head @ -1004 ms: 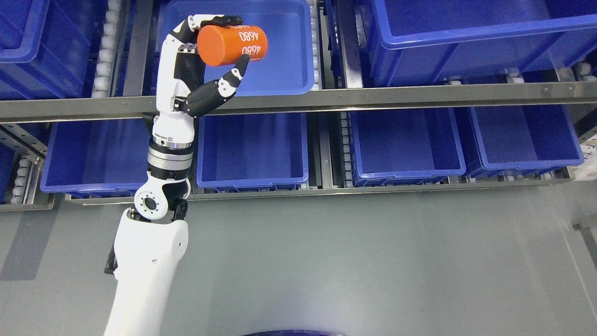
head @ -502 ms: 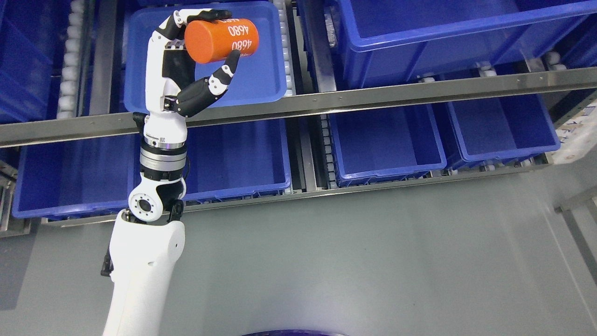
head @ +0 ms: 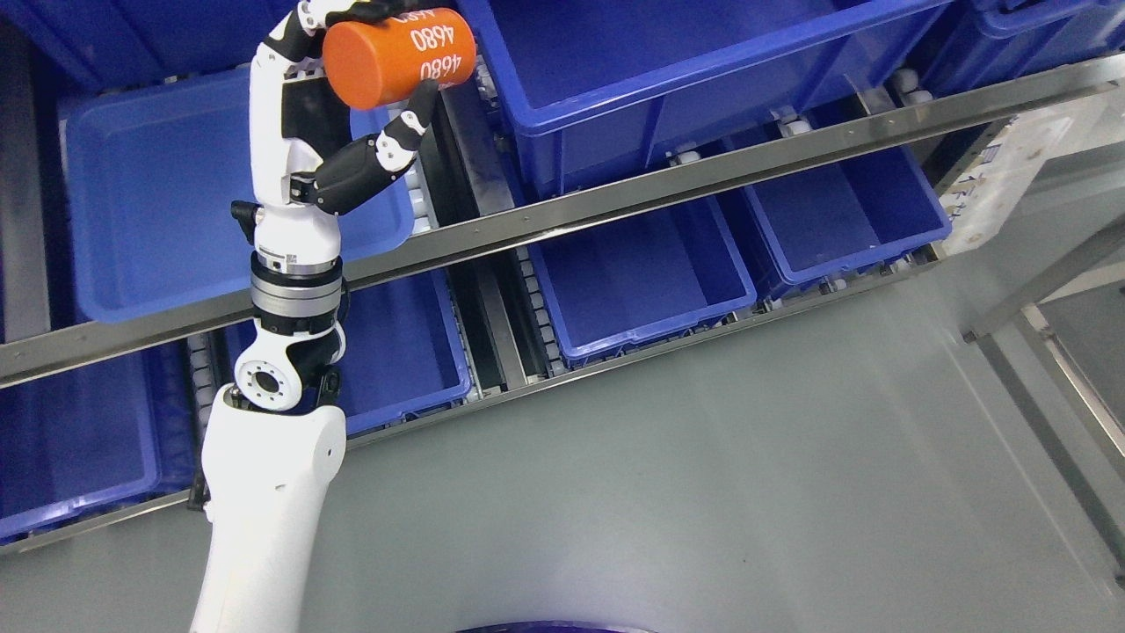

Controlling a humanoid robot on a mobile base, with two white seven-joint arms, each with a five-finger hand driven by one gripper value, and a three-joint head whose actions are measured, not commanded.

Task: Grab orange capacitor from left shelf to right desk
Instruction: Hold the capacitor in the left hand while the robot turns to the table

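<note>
Gripping the orange capacitor [head: 391, 61] in our left hand [head: 352, 114], we hold it lying on its side near the top edge of the view, its white "4680" print upside down to us. Black fingers [head: 365, 10] curl over its top and the thumb [head: 409, 119] presses from below. The capacitor hangs clear of the blue bins [head: 158, 202] and above the steel shelf rail [head: 615, 202]. Grey floor [head: 703, 483] fills the lower view, and a metal frame [head: 1055, 290] shows at right.
</note>
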